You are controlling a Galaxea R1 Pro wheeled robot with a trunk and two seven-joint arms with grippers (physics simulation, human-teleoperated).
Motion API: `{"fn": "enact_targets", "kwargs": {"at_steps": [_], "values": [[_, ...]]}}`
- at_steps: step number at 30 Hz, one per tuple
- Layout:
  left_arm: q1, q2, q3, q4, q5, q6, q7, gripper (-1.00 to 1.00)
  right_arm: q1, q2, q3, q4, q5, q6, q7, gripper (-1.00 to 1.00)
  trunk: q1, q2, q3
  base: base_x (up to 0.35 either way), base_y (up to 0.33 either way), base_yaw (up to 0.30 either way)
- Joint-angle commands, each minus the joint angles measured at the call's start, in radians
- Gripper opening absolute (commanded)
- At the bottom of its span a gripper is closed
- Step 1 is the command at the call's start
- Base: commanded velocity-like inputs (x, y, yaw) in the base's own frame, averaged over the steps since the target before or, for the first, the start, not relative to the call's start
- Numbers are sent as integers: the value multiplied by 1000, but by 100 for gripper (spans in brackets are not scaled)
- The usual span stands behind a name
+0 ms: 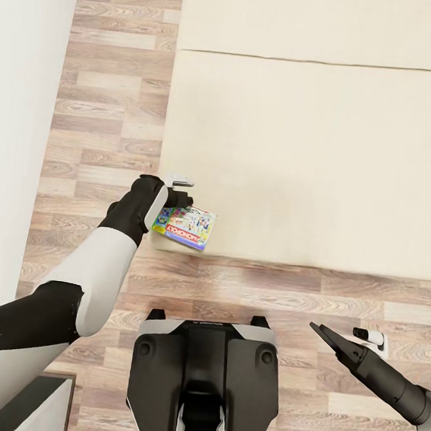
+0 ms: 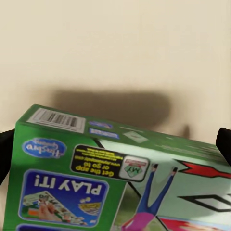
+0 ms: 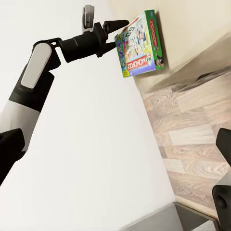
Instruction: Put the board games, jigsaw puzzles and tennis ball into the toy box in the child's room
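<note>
- The game (image 1: 187, 228) is a green box at the near left corner of the bed (image 1: 310, 151), partly poking past the edge over the floor (image 1: 106, 131).
- The left gripper (image 1: 179, 200) has a finger on each side of the game and grips it.
- The box reads MONOPOLY, and its green side says PLAY IT! beside a barcode.
- The rest of the bed is bare.
- The wall (image 1: 15, 131) is close on the left.
- The right gripper (image 1: 328, 334) hangs open over the floor, holding nothing.
</note>
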Motion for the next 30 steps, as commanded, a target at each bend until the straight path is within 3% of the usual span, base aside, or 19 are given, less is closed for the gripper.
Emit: {"fn": "enact_targets", "kwargs": {"at_steps": [1, 30], "values": [[0, 0, 0, -1, 0, 4, 3, 100, 0, 0, 0, 0, -3, 7, 1, 100, 1, -2, -1, -39, 0, 0], [0, 0, 0, -1, 0, 4, 4, 100, 0, -1, 0, 0, -4, 7, 1, 100, 1, -2, -1, -68, 0, 0]]}}
